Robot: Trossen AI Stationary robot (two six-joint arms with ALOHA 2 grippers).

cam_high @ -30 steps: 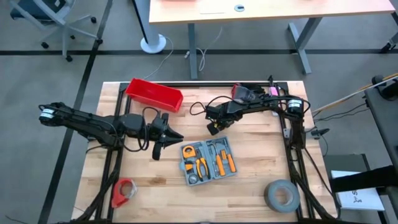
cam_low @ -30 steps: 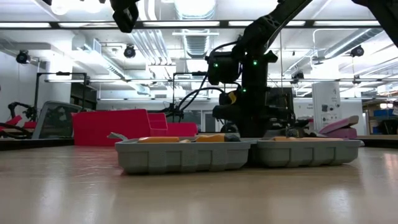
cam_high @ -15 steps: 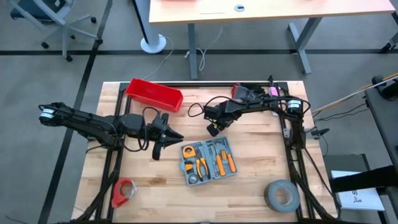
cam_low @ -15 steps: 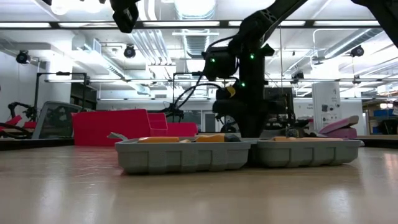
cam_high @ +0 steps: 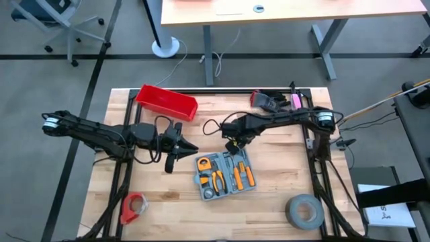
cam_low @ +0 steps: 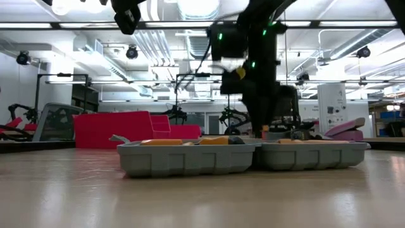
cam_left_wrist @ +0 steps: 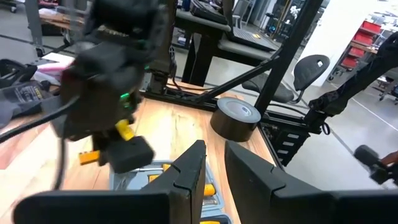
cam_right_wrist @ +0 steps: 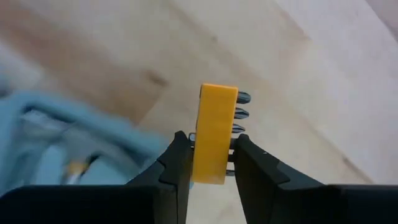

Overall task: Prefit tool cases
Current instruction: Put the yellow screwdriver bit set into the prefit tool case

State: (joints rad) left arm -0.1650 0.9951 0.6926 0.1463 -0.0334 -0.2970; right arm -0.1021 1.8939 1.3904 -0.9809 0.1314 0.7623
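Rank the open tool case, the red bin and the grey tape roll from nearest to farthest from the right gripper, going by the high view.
From the right gripper, which holds a yellow bit holder:
1. Tool case, directly below it, toward the table's near edge.
2. Red bin, at the far left corner.
3. Grey tape roll, at the near right corner.

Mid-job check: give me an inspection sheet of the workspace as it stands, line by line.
Surface: wooden table, bare planks between items.
Job's things: tool case lying open at table centre, orange-handled tools in its recesses.
Clutter: red bin at far edge; grey tape roll and red tape roll at near edge.
Grippers: right gripper shut on a yellow bit holder, above the case's far edge; left gripper hangs left of the case, holding nothing.
Cables: black cables looping off the arms.
Surroundings: desk, office chair, grey floor; no person seen.
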